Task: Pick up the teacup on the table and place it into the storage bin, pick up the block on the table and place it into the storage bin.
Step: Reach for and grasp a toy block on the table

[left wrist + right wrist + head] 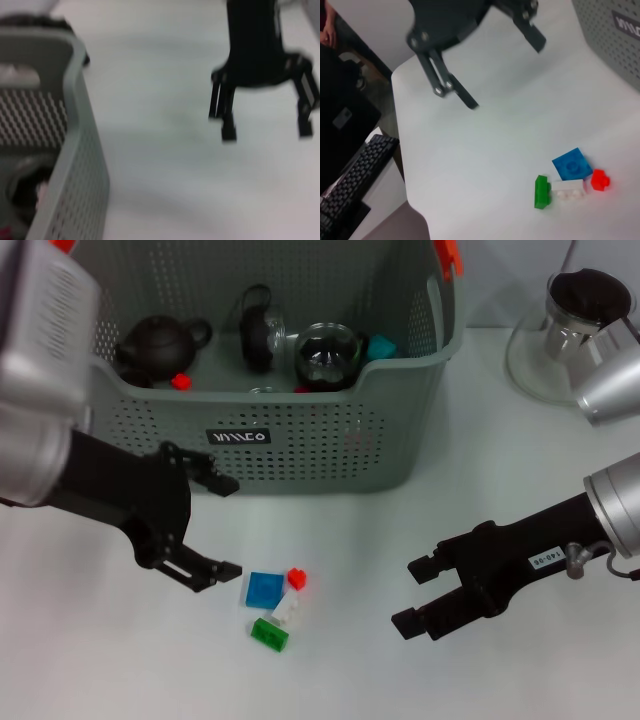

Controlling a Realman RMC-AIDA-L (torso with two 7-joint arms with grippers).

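From the head view, I take the storage bin (300, 430) as my landmark. Inside it I can see a dark teapot (155, 345), a dark lidded jar (258, 338), a round glass pot (328, 355), a teal block (381, 347) and a small red piece (181, 381). I cannot pick out a teacup on the table in front of the bin, so I judge that part likely done, though I cannot say which vessel in the bin is the cup. Just in front of the bin lie four blocks in a cluster: a blue block (264, 589), a red block (296, 579), a white block (287, 610) and a green block (269, 634). Block work is clearly left. My left gripper (225, 527) hangs in front of the bin's label, fingers spread and empty, just beside the cluster. My right gripper (412, 595) sits farther from the bin, on the other side of the blocks, also spread and holding nothing. A glass pitcher (575, 335) stands beside the bin.

In the left wrist view, the bin's wall (82, 165) fills one side, and the right gripper (264, 131) shows across bare table, jaws apart.

In the right wrist view, the left gripper (505, 70) hovers open above the table; the four blocks (570, 180) lie untouched, near the bin's corner (615, 45).
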